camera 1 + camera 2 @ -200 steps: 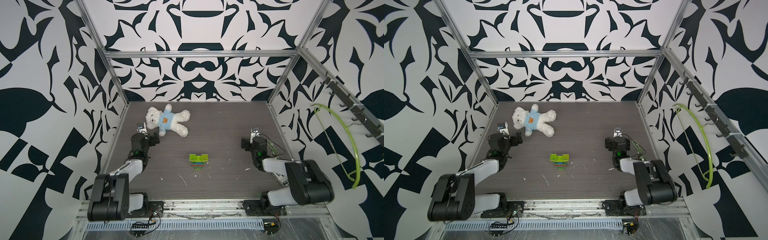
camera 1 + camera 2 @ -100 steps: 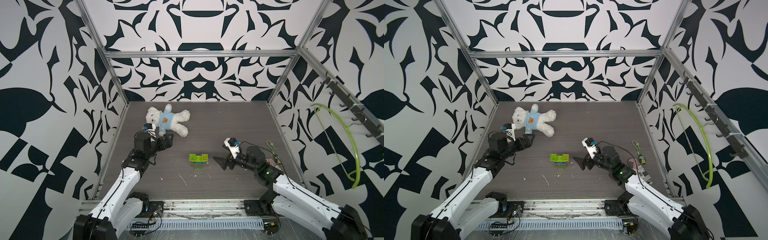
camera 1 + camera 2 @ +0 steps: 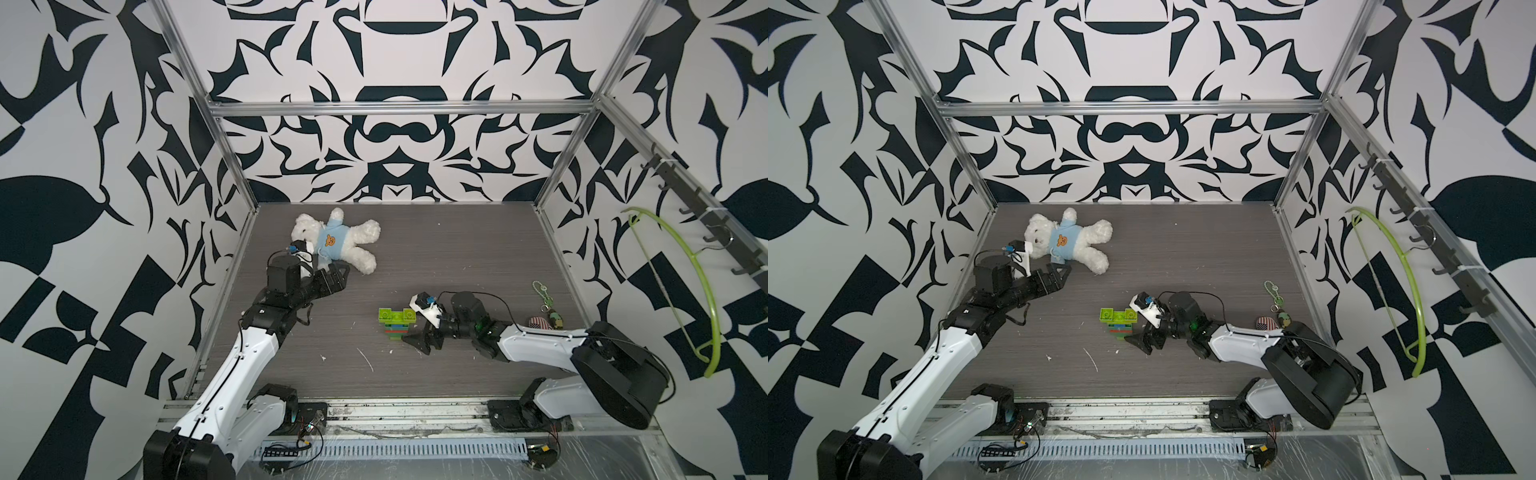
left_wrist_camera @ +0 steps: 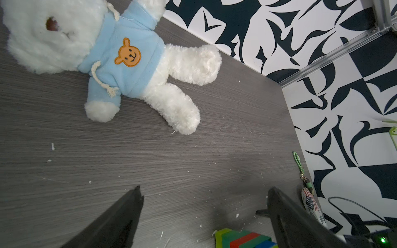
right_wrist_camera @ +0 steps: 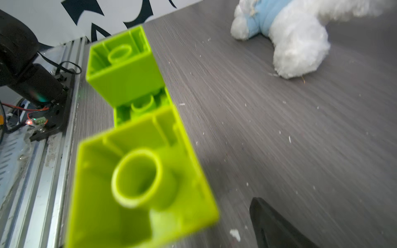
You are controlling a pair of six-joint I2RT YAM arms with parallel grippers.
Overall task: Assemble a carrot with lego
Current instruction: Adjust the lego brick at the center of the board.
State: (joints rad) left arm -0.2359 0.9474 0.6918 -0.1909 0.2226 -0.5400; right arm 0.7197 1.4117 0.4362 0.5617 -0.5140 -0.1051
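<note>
Two robot arms reach over a grey table (image 3: 457,249). We see the lego carrot (image 3: 397,322) standing upright near its middle, forked lime top facing up. The right gripper (image 3: 417,334) sits just beside it, jaws spread wide, gripping nothing. The left gripper (image 4: 204,190), also wide open and empty, hangs near a white teddy bear (image 3: 336,243), well apart from the lego carrot.

Robot laboratory test cell. My left arm (image 3: 249,357) and right arm (image 3: 540,345) are bolted to an aluminium rail (image 3: 415,409) fronting a grey tabletop (image 3: 457,249). A metal frame (image 3: 395,107) carries black-and-white patterned panels (image 3: 395,166), and the wiring (image 3: 286,451) is exposed.
</note>
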